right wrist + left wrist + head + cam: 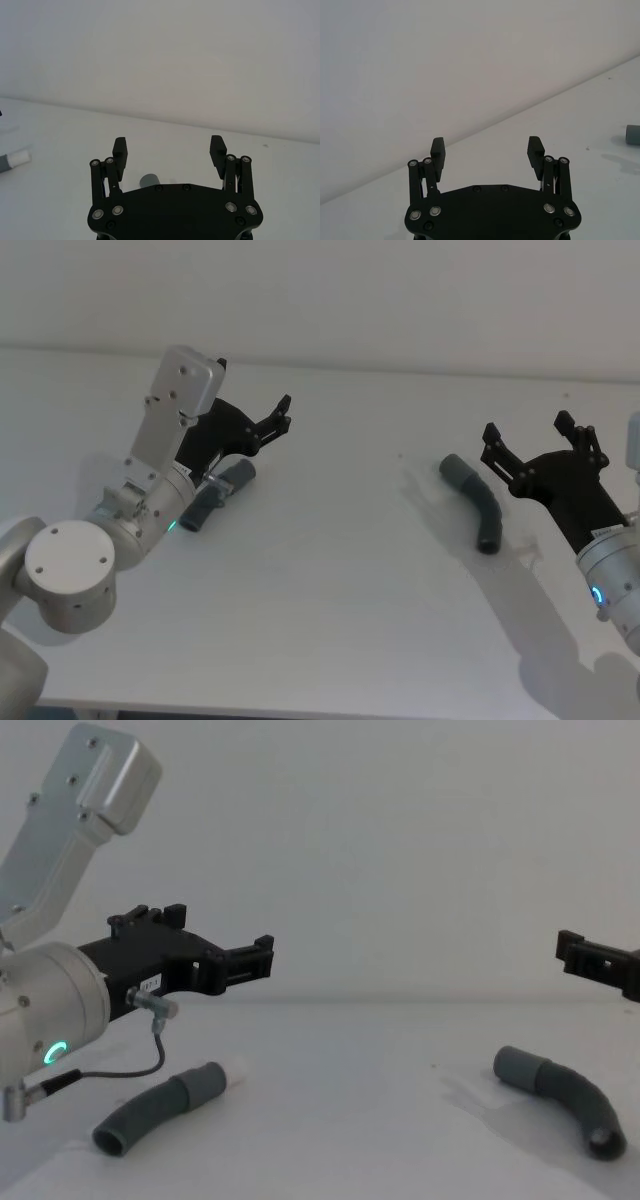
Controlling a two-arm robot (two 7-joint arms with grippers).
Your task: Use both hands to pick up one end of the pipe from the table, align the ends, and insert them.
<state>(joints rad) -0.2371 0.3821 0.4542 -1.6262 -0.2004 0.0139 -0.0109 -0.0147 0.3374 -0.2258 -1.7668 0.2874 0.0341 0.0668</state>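
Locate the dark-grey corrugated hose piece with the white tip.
In the chest view the white-tipped hose piece lies on the white table on the robot's left, beneath the open left gripper; the other curved grey hose piece lies far to the right.

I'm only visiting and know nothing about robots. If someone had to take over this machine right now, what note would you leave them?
Left gripper: open, empty, raised above the left pipe piece.
Right gripper: open, empty, raised just to the right of the right pipe piece.
Things: both pieces lie well apart on the table; the left one has the white tip.
Done: nothing grasped yet.
Left: grip each piece, lift, line up the white tip with the other piece's open end, and push them together.
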